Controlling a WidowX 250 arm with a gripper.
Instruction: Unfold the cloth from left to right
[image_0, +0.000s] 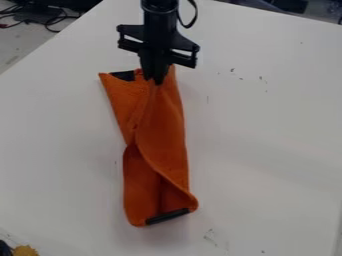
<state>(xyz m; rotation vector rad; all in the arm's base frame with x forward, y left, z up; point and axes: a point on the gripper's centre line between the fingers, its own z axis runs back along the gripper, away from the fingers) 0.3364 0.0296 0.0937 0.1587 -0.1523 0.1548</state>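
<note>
Black strip (167, 216) on orange cloth (167, 145)

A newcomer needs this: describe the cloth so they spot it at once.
On the white table, find the black gripper. Beneath it, a long, folded cloth runs toward the camera. Its orange colour and the black strip at its near end set it apart.
</note>
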